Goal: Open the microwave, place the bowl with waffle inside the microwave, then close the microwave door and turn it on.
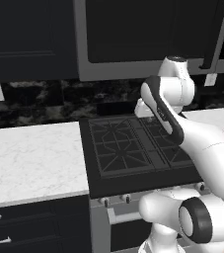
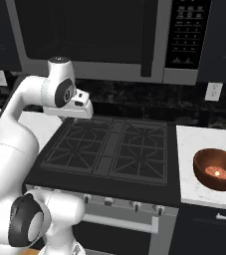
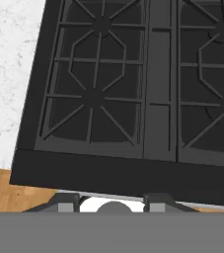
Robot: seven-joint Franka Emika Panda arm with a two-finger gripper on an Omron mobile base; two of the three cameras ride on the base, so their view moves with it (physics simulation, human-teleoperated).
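While gripper [image 3: 111,201] hovers over stove [image 3: 133,94] — bowl [image 2: 217,169] well right.

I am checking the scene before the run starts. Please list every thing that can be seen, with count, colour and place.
microwave: one, grey frame, above the stove, closed.
microwave door: one, dark glass, with dark bar handle at its right edge.
control panel: one, dark, right of the door.
stove: one, black with grates, under the microwave.
bowl: one, reddish-brown, on the counter right of the stove.
waffle: one, golden-orange, inside the bowl.
counter: white marble, on both sides of the stove.
wall outlets: two, white, on the dark backsplash.
gripper: one, dark tips, above the front edge of the stove, holding nothing.
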